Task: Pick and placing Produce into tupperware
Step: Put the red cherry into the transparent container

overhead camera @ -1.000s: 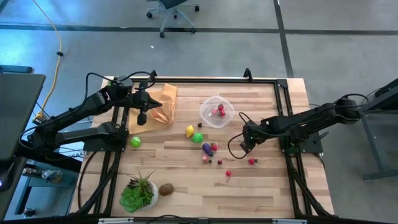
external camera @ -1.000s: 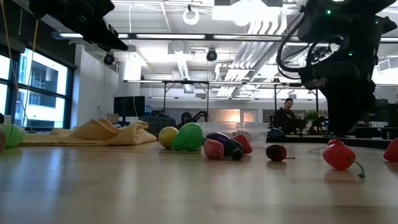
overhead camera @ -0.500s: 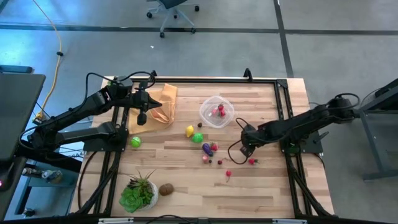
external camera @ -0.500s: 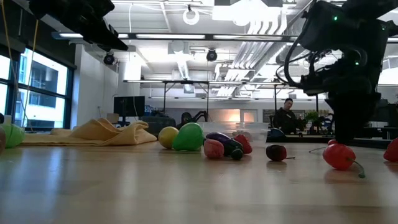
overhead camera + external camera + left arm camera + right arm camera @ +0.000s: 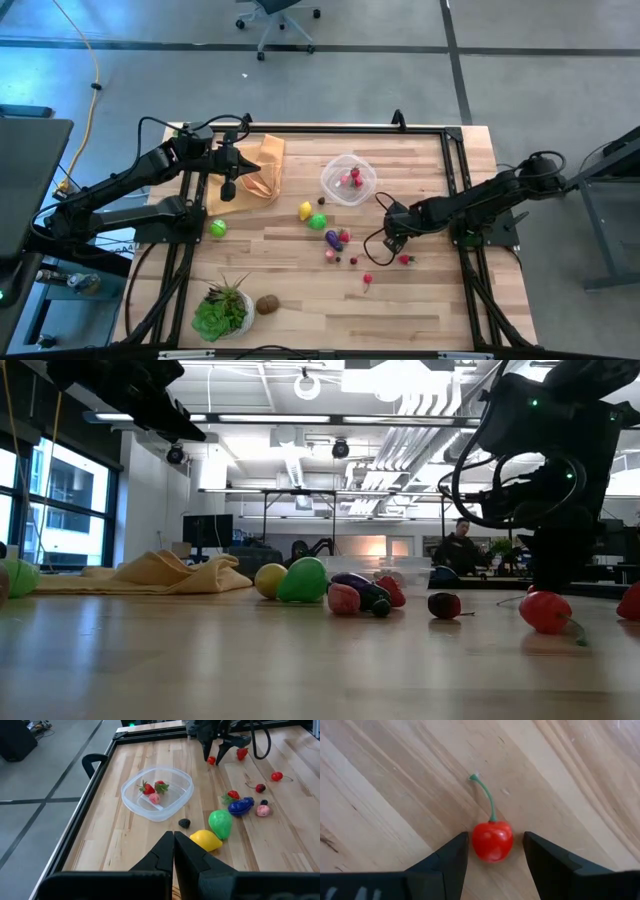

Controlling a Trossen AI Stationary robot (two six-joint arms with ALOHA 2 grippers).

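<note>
Straddling a red cherry (image 5: 492, 840), the right gripper (image 5: 495, 852) stands open on the wooden table (image 5: 420, 300), one finger either side, neither clearly touching it. Tupperware (image 5: 348, 179) sits far-left of it, holding a few red pieces. More produce (image 5: 318, 221) lies scattered between. Left gripper (image 5: 173, 851) hangs closed and empty over the tan cloth (image 5: 262, 168) at far left.
</note>
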